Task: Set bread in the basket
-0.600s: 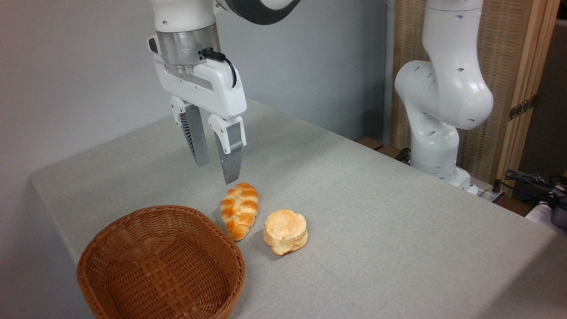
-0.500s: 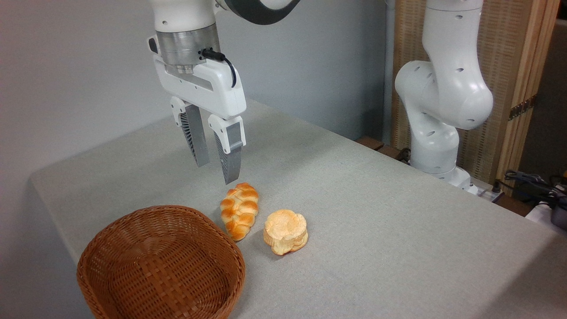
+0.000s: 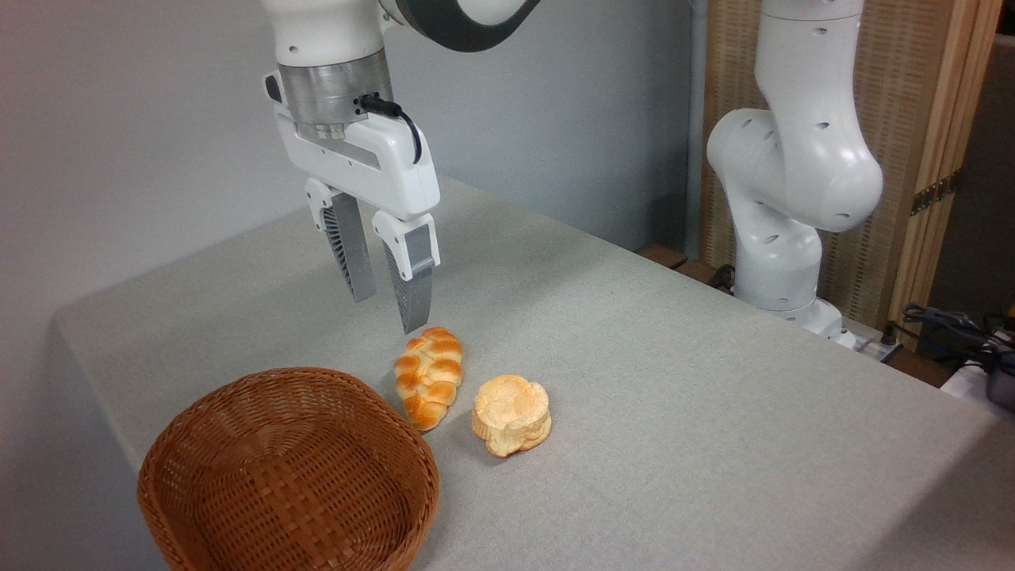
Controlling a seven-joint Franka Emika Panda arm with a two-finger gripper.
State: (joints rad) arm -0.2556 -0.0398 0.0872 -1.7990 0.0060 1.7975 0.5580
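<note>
Bread [image 3: 511, 414] sits on the table right of the braided loaf [image 3: 429, 377], but your empty, parted gripper [image 3: 388, 312] (hovering above the loaf) risks grabbing the wrong piece.

The claw [image 3: 388, 313] is hanging parted above the braided loaf [image 3: 429, 377], gripping nothing; the bread [image 3: 511, 414] is sitting just beside that loaf on the table [image 3: 674, 412], near the basket [image 3: 289, 474]

white arm [image 3: 793, 159], grey-fingered claw [image 3: 386, 313], black cable [image 3: 400, 123]
</note>
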